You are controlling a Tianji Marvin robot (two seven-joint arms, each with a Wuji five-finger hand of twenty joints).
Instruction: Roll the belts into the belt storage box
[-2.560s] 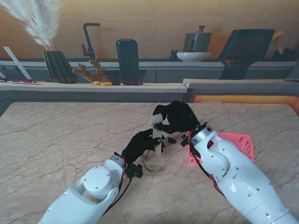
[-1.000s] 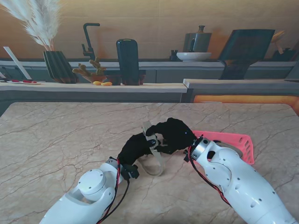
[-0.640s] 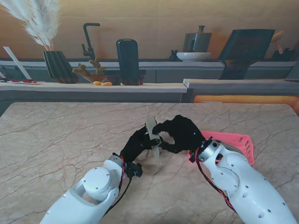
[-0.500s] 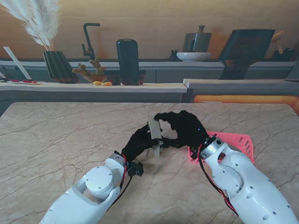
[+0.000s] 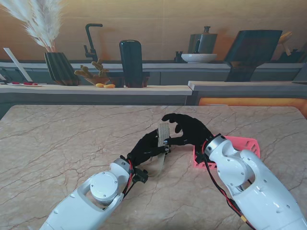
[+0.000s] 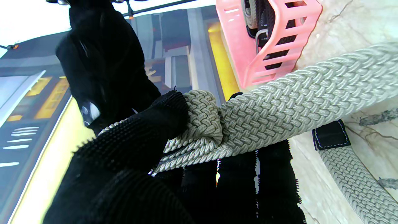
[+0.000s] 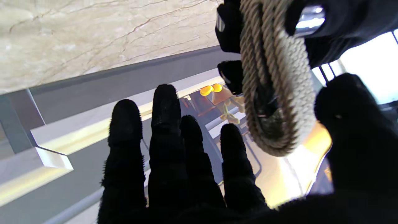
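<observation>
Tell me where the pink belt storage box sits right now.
In the stand's view the pink belt storage box sits on the marble table at my right, partly hidden behind the right forearm, just right of the right hand.

Beige marble table (image 5: 62, 139) with thin veins, grey counter ledge (image 5: 96, 90) beyond it, ribbed dark vase (image 5: 61, 68) holding pale pampas plumes (image 5: 39, 19), black faucet (image 5: 90, 42), tall dark rounded container (image 5: 131, 63), white bowl (image 5: 198, 58), grey lidded pot (image 5: 203, 42), dark tilted board (image 5: 251, 50)
</observation>
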